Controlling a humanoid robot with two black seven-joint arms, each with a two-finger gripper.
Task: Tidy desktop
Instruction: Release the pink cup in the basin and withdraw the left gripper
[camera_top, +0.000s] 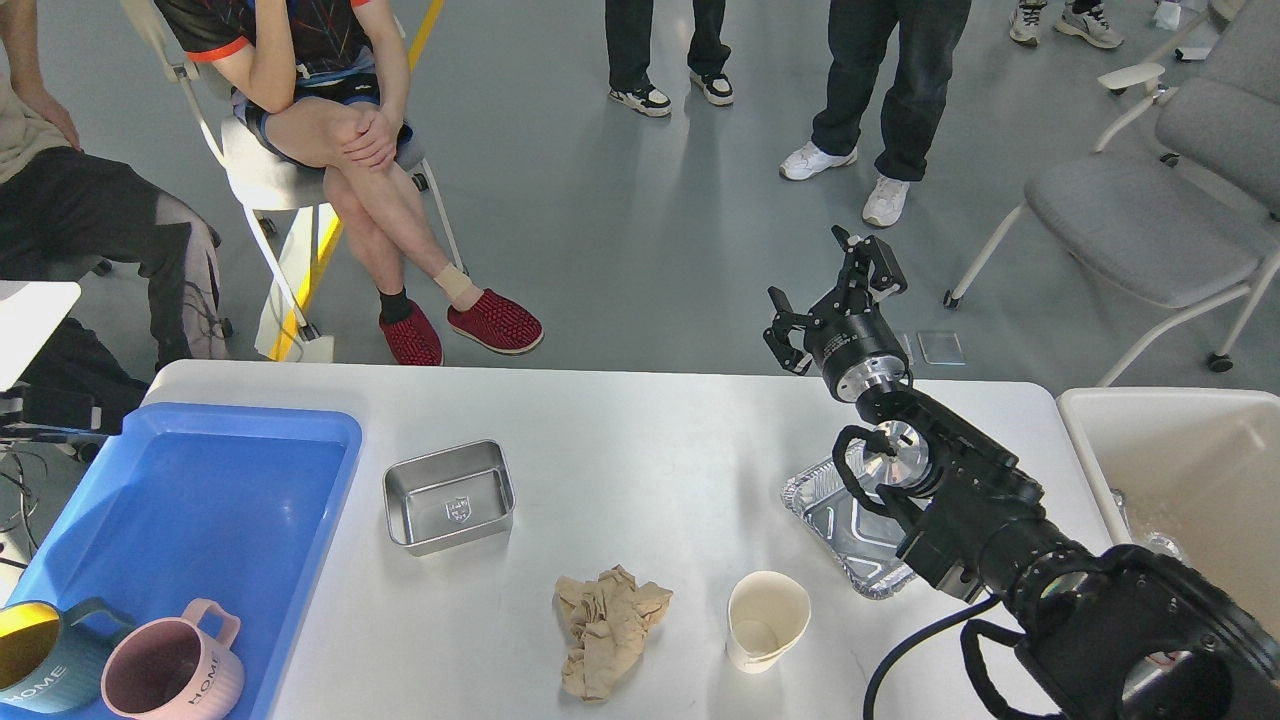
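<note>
The white desktop (640, 430) holds a crumpled brown paper napkin (605, 630), a dented white paper cup (766, 620), a small steel box (448, 495) and a foil tray (848, 520) partly under my right arm. My right gripper (812, 275) is open and empty, raised above the desktop's far edge, well apart from everything on the desktop. My left gripper (50, 410) shows only as a dark shape at the left edge, beyond the blue tray's far left corner; its fingers cannot be told apart.
A blue plastic tray (210, 500) at the left holds a pink mug (170, 668) and a teal mug (40, 655). A white-rimmed bin (1085, 430) stands at the right. People and chairs are beyond the far edge.
</note>
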